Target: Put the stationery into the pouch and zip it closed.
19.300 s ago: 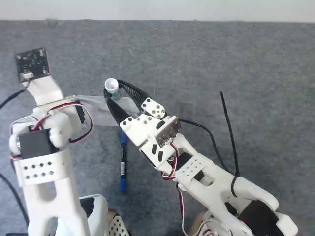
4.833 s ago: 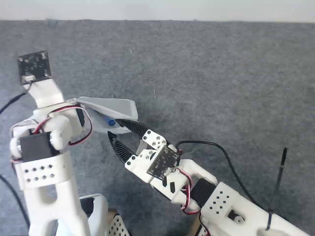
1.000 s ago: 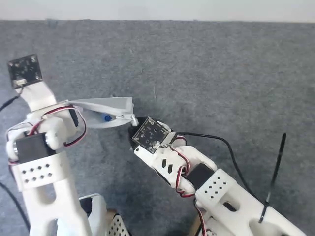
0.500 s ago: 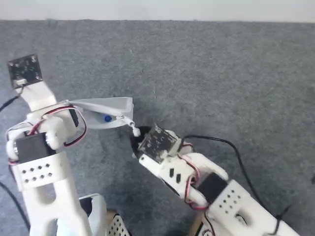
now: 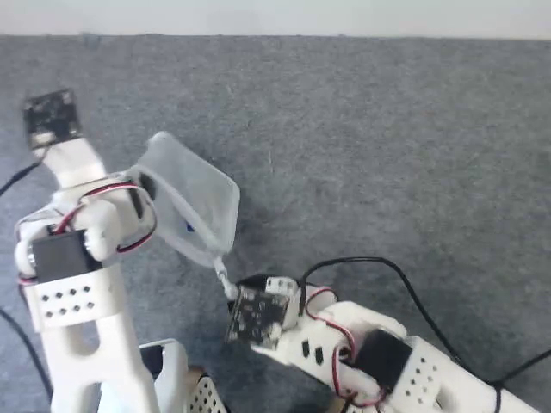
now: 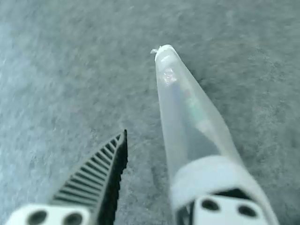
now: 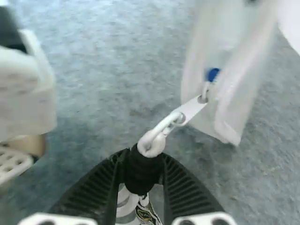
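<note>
Pouch (image 5: 194,194) up off worktop (image 5: 387,129), lying along one finger of left claw (image 6: 143,154), jaws spread; likely anchors it. Right claw (image 7: 140,176) clenched on zipper pull (image 7: 161,131), cord taut for zipping. Blue pen (image 7: 213,74) inside.

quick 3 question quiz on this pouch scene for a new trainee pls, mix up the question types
1. True or false: the right gripper is open, clear of the zip pull.
2. The item showing through the pouch is: A red, B blue, C yellow.
3. Fill in: the pouch is carried by the ___ arm.
Key: 1 false, it is shut on the zip pull; 2 B; 3 left.
</note>
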Robot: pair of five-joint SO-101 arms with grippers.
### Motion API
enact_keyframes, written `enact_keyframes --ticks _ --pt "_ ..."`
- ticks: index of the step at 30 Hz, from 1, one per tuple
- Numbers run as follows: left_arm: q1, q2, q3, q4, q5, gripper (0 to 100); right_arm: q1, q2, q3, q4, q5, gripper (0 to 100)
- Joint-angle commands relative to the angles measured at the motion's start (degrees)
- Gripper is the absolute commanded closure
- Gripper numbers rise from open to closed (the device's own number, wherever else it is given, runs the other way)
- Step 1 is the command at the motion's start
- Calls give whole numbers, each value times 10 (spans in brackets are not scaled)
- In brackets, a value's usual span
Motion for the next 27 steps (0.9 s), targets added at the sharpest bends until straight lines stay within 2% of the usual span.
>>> enact_keyframes --ticks 1,15,20,24,27 --pt "64 -15 -57 -22 -66 783 -39 -58 -38 48 11 991" --pt "344 -15 -106 -18 -288 783 -44 -222 -38 135 10 991" --pt "440 -15 -108 44 -349 783 -43 -259 -38 151 10 991" --pt "456 -15 -116 93 -350 783 -4 -281 -38 152 3 991" --pt "456 -15 -165 162 -348 783 15 -282 -38 149 2 991"
